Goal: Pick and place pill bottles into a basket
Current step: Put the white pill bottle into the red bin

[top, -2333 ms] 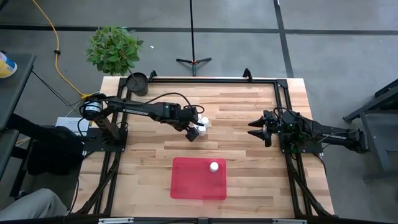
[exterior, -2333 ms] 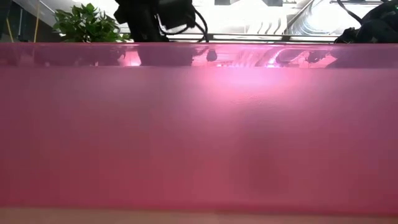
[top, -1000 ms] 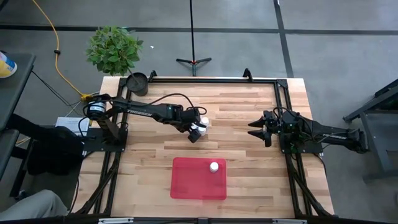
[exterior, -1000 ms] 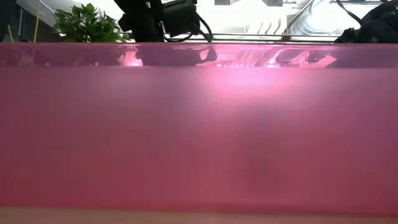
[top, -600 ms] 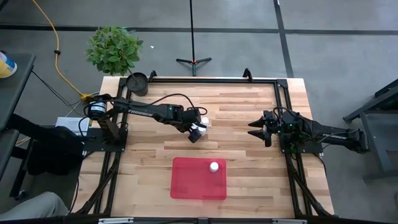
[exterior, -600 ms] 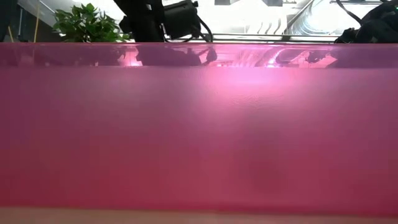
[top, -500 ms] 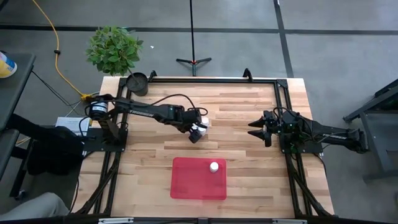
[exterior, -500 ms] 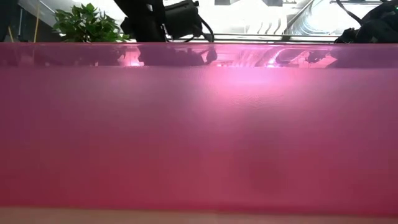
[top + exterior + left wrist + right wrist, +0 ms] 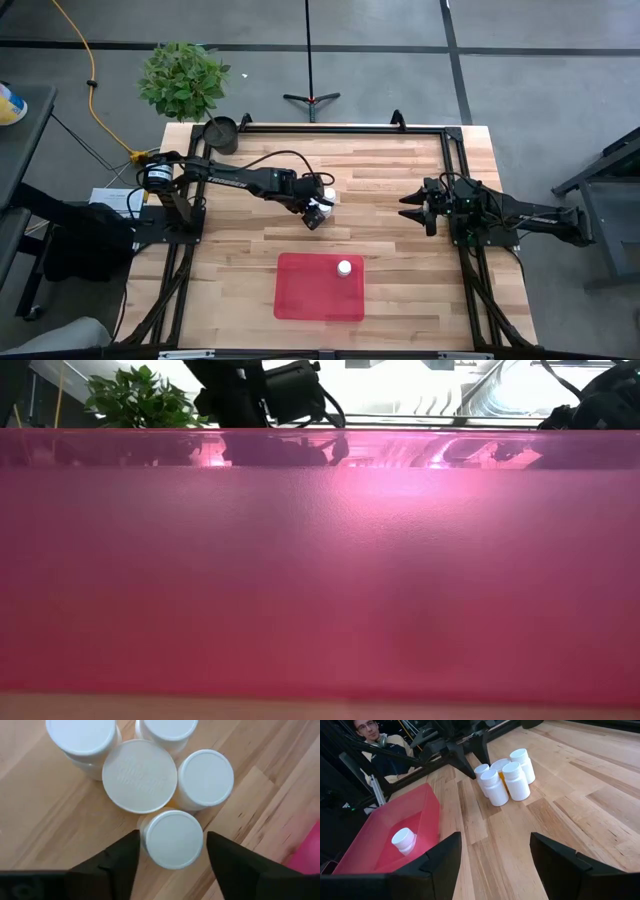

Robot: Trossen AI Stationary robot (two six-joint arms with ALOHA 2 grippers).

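Counting one bottle (image 9: 344, 268) in the basket (image 9: 300, 300) at 6 o'clock; we reckon five remain clustered (image 9: 140, 775) mid-bench. Left pincer (image 9: 170, 845) spread wide around the nearest bottle (image 9: 172, 839); right pincer (image 9: 408, 207) open, idle at 3.

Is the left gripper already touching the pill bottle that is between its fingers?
Apart. In the left wrist view the left gripper is open around the nearest pill bottle, and bare wood shows between its cap and each finger.

Five white-capped pill bottles (image 9: 504, 779) clustered upright; one (image 9: 403, 840) in red basket (image 9: 427, 809).
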